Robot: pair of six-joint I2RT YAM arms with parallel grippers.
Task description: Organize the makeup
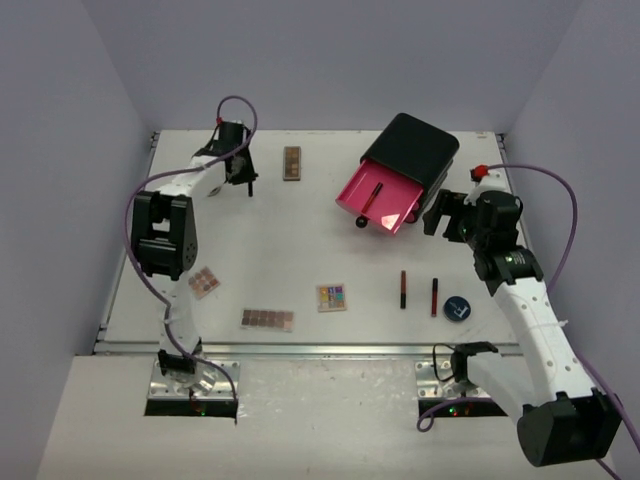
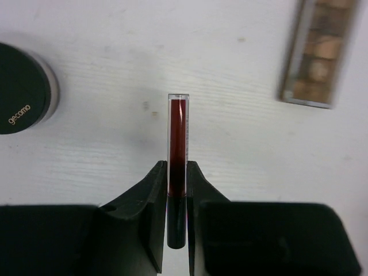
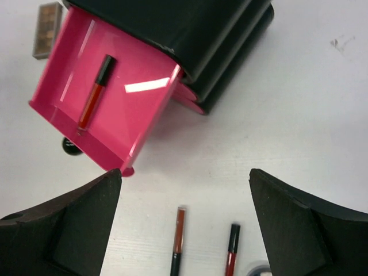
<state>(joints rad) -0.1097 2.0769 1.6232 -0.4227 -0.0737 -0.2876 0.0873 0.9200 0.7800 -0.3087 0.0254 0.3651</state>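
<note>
A dark red lip gloss tube is pinched between the fingers of the left gripper at the 11 o'clock part of the table. A round black compact is seen at the tube's 10 o'clock and a brown eyeshadow palette at its 1 o'clock. The right gripper is held with fingers spread wide, near 3 o'clock of the pink drawer, in which another tube is laid.

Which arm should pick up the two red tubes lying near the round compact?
Right. The right gripper is open and on their side, with both tubes in its wrist view. The left gripper is at the far left, shut on another tube.
</note>
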